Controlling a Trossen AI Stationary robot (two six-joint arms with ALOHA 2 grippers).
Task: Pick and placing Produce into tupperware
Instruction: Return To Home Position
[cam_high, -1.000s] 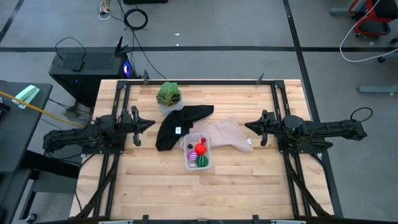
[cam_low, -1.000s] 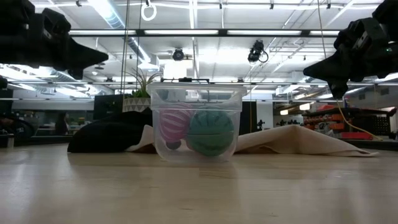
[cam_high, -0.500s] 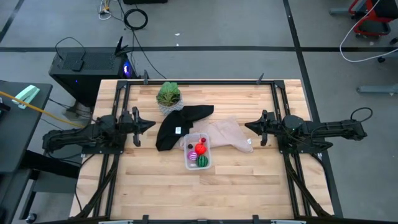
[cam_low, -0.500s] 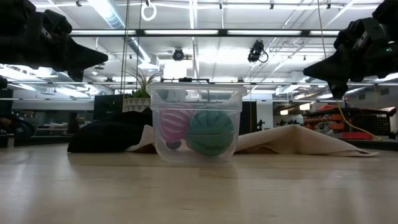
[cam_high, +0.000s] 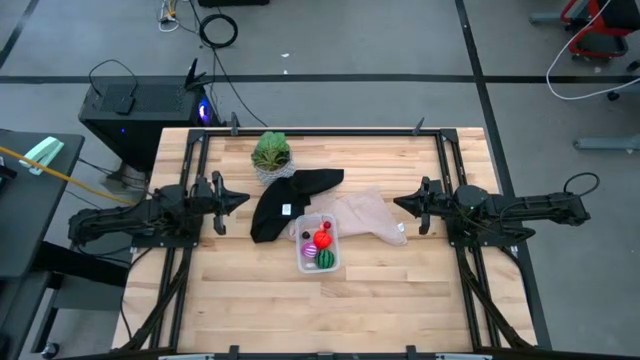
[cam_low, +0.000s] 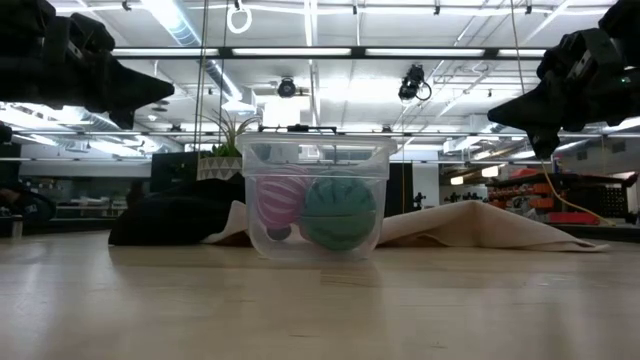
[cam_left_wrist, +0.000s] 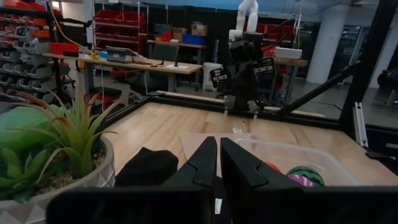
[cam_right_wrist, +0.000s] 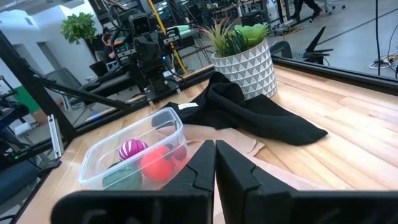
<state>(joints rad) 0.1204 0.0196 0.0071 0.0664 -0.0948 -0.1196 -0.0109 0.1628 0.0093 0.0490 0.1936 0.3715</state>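
1. Between the left tool (cam_high: 241, 197) and the right tool (cam_high: 398, 203), lower than both and a little toward the front edge of the tabletop (cam_high: 400, 300), stands the tupperware (cam_low: 315, 160).
2. Each tool hangs above the tabletop, well apart from the tub, with its tips aimed at the other. Both have their fingers pressed together and carry nothing.
3. The tub holds the red fruit (cam_high: 323, 239), the green melon-like fruit (cam_low: 339, 213) and the striped magenta fruit (cam_right_wrist: 132, 149). No fruit shows on the bare wood, so the filling looks finished and the arms seem only to need parking.
4. What could go wrong:
   - The tub's far end touches the black cloth (cam_high: 285, 200) on the left tool's side and the beige cloth (cam_high: 370, 215) on the right tool's side.
   - A tool dipping low while retreating could snag either cloth and tug the light tub askew.
   - A tilt would let the round fruits roll out, since no lid is on.
   - The plant (cam_high: 271, 152) stands near the left tool's tips, so a wide swing there could knock it.
5. The tub stands upright with its open mouth upward. Its long axis runs crosswise to the line joining the two tools, from the cloths toward the front edge, slightly skewed.
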